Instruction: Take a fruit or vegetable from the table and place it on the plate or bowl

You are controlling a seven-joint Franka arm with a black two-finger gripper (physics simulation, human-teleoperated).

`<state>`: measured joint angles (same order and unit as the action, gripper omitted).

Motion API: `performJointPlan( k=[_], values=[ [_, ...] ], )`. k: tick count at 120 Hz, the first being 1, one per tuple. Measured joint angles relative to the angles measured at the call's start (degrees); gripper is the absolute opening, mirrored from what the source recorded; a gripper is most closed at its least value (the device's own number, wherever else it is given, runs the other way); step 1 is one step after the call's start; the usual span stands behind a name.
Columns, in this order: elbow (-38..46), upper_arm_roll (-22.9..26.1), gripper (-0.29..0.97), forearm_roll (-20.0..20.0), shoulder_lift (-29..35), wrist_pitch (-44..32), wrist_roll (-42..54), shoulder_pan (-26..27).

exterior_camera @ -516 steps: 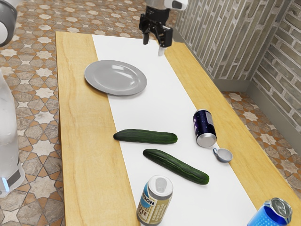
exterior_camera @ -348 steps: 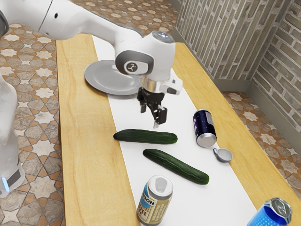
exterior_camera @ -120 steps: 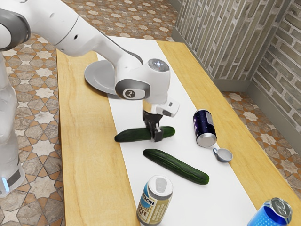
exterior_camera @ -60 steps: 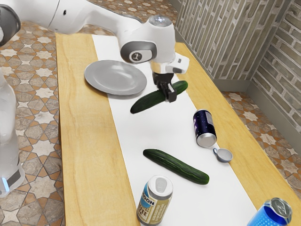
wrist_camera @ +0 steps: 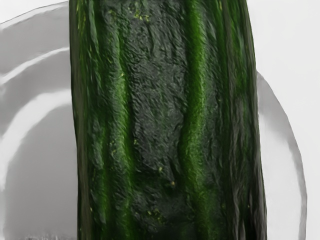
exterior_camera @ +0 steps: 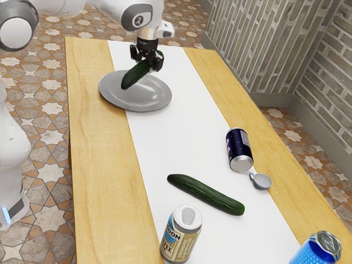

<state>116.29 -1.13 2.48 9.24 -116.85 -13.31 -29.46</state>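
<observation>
Arm [exterior_camera: 137, 15] extended to worktop's [exterior_camera: 99, 165] far end; gripper [exterior_camera: 147, 59] pointing straight down, clenched on cucumber [exterior_camera: 134, 75], tilted just above grey plate [exterior_camera: 149, 98].

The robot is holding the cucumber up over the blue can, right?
Not quite. The tool is holding the cucumber up over the grey plate, not the blue can. The exterior view shows it: the blue can is at the far other end of the table.
</observation>
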Motion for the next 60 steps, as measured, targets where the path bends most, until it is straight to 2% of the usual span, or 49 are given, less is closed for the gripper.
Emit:
performJointPlan(
  k=[24, 33, 40, 53, 60],
  values=[
    [0.06, -2.23, 0.18, -0.53, -0.46, 0.65, 1.29, -0.41],
    [0.07, -2.68, 0.37, -0.71, -0.52, 0.73, 1.69, -0.38],
    [-0.17, -2.79, 0.48, -0.70, -0.42, 0.55, 1.93, -0.38],
    [-1.51, -2.80, 0.59, -1.74, 0.92, 0.17, 1.90, 0.80],
    [-1.70, -2.72, 0.62, -3.77, 2.39, 0.88, -1.59, 4.79]
  ],
)
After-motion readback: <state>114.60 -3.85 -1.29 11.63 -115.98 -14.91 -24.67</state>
